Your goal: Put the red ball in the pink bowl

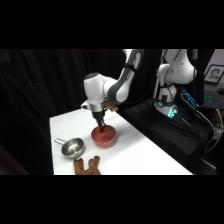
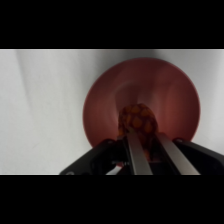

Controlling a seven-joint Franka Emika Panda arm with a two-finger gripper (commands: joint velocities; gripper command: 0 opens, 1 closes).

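End effector gripping red ball inside pink bowl, steel cup alongside

Arm: glossy white rounded shells with dark grey bands at the joints. Gripper: black linkage bearing two flat, pale metallic fingers. Base: white, bulbous, with a teal-lit patch beside it.
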